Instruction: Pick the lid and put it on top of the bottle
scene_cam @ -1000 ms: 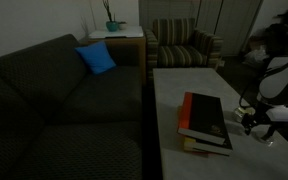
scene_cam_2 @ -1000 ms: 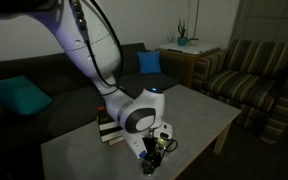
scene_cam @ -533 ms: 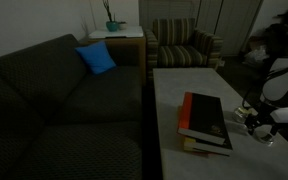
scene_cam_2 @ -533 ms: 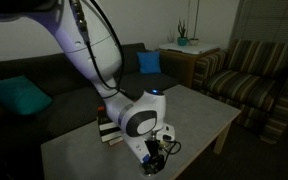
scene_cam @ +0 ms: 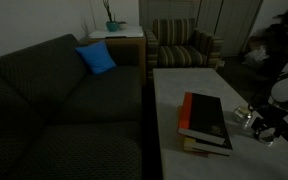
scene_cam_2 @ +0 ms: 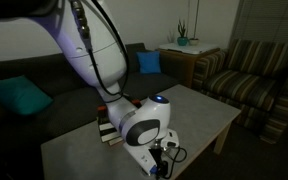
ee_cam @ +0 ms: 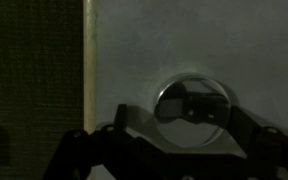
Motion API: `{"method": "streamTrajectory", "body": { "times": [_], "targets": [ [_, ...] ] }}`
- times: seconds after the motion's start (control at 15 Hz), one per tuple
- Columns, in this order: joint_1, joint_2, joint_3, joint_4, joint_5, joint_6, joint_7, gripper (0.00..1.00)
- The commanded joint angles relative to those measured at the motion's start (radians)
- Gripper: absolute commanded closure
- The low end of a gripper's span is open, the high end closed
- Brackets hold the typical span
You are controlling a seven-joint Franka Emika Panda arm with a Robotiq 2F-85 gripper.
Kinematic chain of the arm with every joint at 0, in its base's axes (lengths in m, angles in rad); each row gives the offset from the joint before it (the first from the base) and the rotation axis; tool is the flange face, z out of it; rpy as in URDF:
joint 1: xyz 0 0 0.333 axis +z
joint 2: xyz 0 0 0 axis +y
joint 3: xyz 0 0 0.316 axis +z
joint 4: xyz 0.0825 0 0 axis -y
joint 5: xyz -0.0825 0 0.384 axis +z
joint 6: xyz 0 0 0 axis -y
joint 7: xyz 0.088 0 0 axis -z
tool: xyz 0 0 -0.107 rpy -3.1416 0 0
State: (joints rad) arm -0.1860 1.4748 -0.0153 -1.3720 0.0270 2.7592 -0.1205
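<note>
Currently my claw point(ee_cam: 174, 140) hangs low over table point(ee_cam: 164, 40), jaws wide apart, nothing held. Directly between jaws lies lid point(ee_cam: 194, 108), flat on table, near edge, apart from books point(scene_cam: 206, 118). Can make out bottle. Recommend: descend square, centre on disc, close slowly across rim. Judged thin and slippery.

Stacked books point(scene_cam_2: 108, 130) stand clear of the gripper point(scene_cam_2: 162, 158) (table shows between).

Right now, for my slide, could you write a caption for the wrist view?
Open gripper poised over the round, glassy lid on the pale table.
</note>
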Motion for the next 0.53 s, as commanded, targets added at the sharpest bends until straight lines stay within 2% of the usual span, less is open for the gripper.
{"method": "streamTrajectory", "body": {
  "times": [0.0, 0.2, 0.47],
  "targets": [
    [-0.1, 0.0, 0.077, -0.009, -0.005, -0.004, -0.108, 0.0],
    [-0.11, 0.0, 0.099, 0.003, 0.037, -0.036, -0.056, 0.0],
    [-0.038, -0.001, 0.049, 0.01, 0.084, -0.03, 0.106, 0.0]
  ]
}}
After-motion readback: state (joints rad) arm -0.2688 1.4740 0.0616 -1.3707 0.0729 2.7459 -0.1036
